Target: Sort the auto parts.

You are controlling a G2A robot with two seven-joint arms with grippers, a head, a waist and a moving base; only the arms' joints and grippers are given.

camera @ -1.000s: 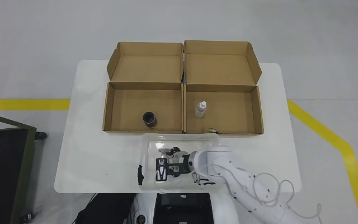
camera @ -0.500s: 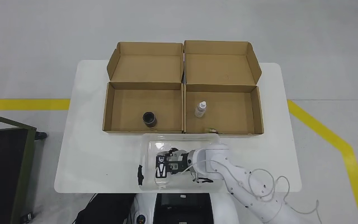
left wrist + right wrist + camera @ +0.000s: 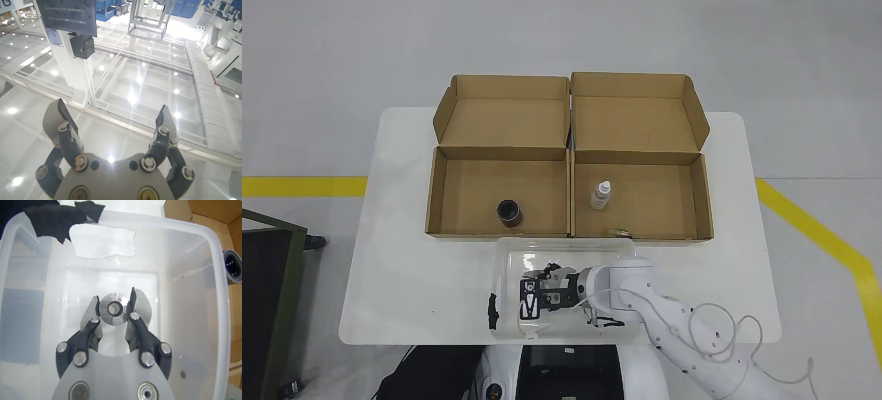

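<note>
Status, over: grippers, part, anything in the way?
Left gripper open, aimed upward. Right gripper shut on metal ring inside clear bin. Only bin walls nearby.

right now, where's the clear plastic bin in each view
top view: clear bin at the table's near edge, in front of the cardboard boxes.
right wrist view: bin wall surrounds the right claw, shut on a metal ring.
left wrist view: faces the ceiling past the open left claw.
shared landmark: black round part in a box; same part beyond the bin wall.
</note>
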